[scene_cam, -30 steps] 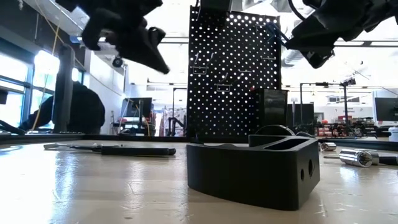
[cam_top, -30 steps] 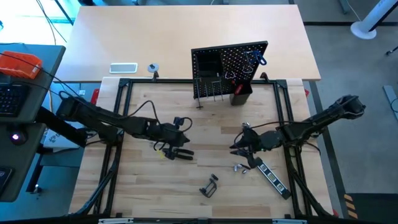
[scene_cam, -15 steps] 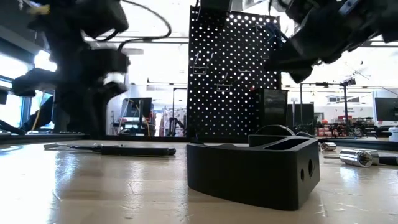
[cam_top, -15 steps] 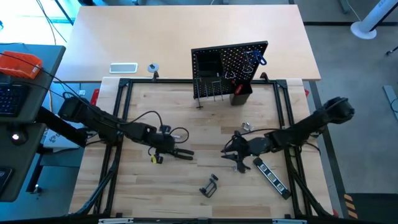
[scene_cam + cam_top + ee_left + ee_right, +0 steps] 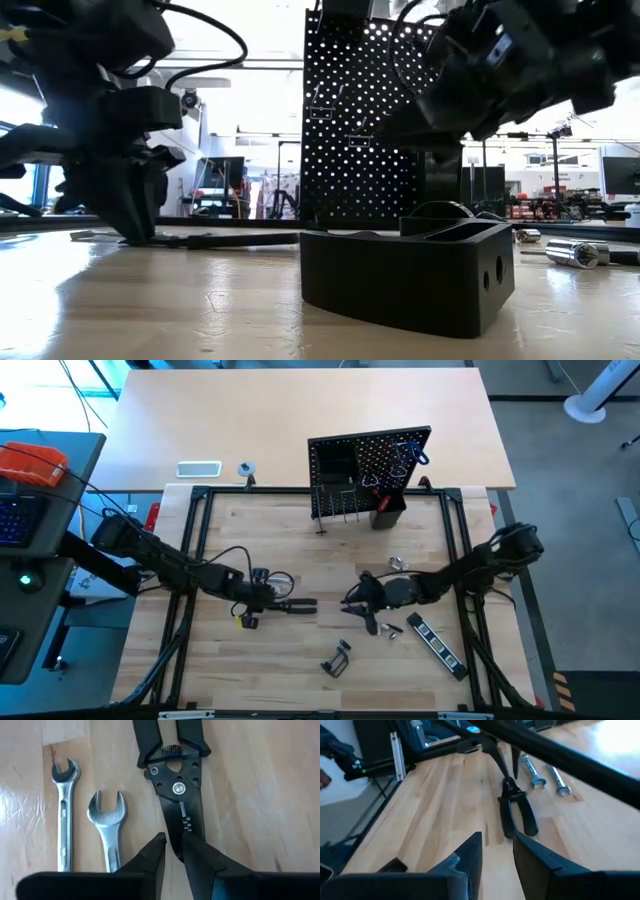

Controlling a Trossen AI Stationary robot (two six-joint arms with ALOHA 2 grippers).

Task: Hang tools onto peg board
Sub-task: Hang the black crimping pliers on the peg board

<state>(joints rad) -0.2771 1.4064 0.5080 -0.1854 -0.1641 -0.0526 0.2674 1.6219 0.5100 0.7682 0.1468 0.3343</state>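
Black pliers (image 5: 175, 785) lie flat on the wooden table, left of centre (image 5: 298, 604), handles pointing toward the table's right. My left gripper (image 5: 173, 844) is down at their nose, closed to a narrow gap. Two silver wrenches (image 5: 62, 815) (image 5: 107, 825) lie beside the pliers. My right gripper (image 5: 348, 603) hovers open near the table's middle, its fingers (image 5: 496, 840) aimed at the pliers (image 5: 515, 815) with nothing between them. The peg board (image 5: 370, 468) stands upright at the far edge, with tools hanging on it. My left gripper has the tip of the pliers' nose (image 5: 178, 851) between its two fingers. They come slanting down from the table's left, in line with the tool. One finger (image 5: 200, 855) overlaps the nose's side. The pliers lie flat on the table.
A black clamp (image 5: 338, 658) lies near the front edge and fills the low view's foreground (image 5: 400, 275). A striped bar (image 5: 436, 641) and small silver pieces (image 5: 389, 630) (image 5: 397, 564) lie at the right. A white rectangle (image 5: 198, 469) and a tape roll (image 5: 246, 469) sit beyond the frame.
My left gripper has come down to the table and drawn a little toward the table's left, ending at the pliers' nose. My right gripper has sunk and moved toward the table's left, closer to the pliers. The pliers have stayed on the table.
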